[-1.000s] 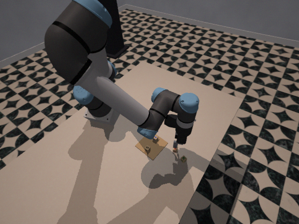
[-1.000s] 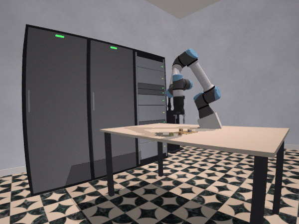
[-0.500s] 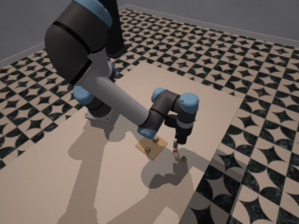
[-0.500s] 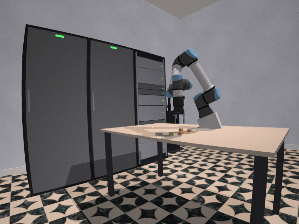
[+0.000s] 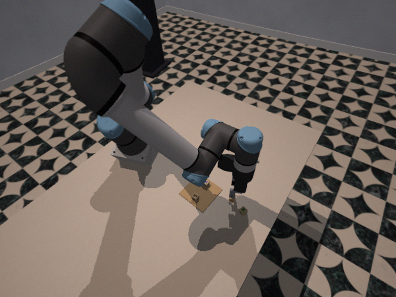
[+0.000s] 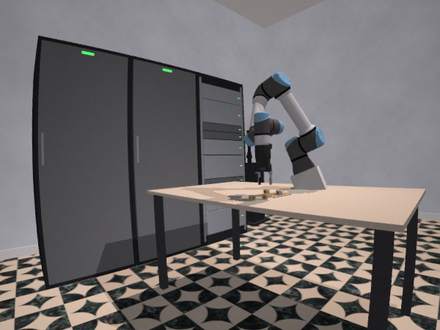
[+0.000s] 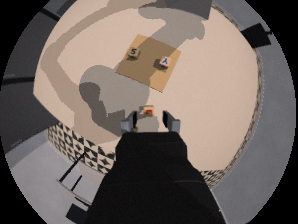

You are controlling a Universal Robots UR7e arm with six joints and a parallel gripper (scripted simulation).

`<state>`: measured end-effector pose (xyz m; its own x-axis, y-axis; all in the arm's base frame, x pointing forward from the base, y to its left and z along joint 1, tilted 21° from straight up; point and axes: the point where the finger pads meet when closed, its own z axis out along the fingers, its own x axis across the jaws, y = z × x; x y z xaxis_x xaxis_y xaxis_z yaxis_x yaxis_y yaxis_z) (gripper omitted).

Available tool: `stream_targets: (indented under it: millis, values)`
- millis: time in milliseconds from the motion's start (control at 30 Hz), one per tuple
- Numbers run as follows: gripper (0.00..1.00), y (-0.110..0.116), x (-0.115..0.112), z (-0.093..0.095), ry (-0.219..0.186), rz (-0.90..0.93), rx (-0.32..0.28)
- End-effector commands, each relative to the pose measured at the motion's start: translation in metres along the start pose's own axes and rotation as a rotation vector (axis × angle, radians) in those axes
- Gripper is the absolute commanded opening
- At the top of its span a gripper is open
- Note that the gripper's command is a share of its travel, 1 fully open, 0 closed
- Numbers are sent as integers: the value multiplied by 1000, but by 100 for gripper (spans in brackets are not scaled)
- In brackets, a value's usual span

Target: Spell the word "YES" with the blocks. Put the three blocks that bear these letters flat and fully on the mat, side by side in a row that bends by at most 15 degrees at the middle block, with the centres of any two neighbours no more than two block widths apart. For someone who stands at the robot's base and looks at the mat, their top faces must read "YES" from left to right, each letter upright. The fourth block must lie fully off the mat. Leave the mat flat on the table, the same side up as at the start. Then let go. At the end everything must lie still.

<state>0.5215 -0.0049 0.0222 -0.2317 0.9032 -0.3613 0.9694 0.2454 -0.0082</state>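
A tan mat (image 5: 204,203) (image 7: 150,75) lies on the table. Two blocks stand on it: one with a dark S (image 5: 196,197) (image 7: 135,52) and one with a blue letter (image 5: 206,185) (image 7: 162,62). A block with a red letter (image 5: 231,199) (image 7: 149,111) lies on the table just off the mat's right side. A block with a green letter (image 5: 243,210) lies further right, off the mat. My gripper (image 5: 231,193) (image 6: 265,180) (image 7: 149,116) is open and empty. It hangs a little above the red-letter block, with its fingers on either side of it in the wrist view.
The table (image 5: 280,148) (image 6: 348,205) ends close to the right of the green-letter block. The robot's base (image 5: 130,153) stands at the back left of the table. Tall dark cabinets (image 6: 110,147) stand beyond the table.
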Motion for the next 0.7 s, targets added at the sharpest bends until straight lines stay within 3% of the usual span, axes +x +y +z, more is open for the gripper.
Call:
stream_targets:
  millis: [0, 667]
  values:
    - [100, -1, 0, 9, 1, 0, 2]
    - [100, 0, -1, 34, 1, 0, 2]
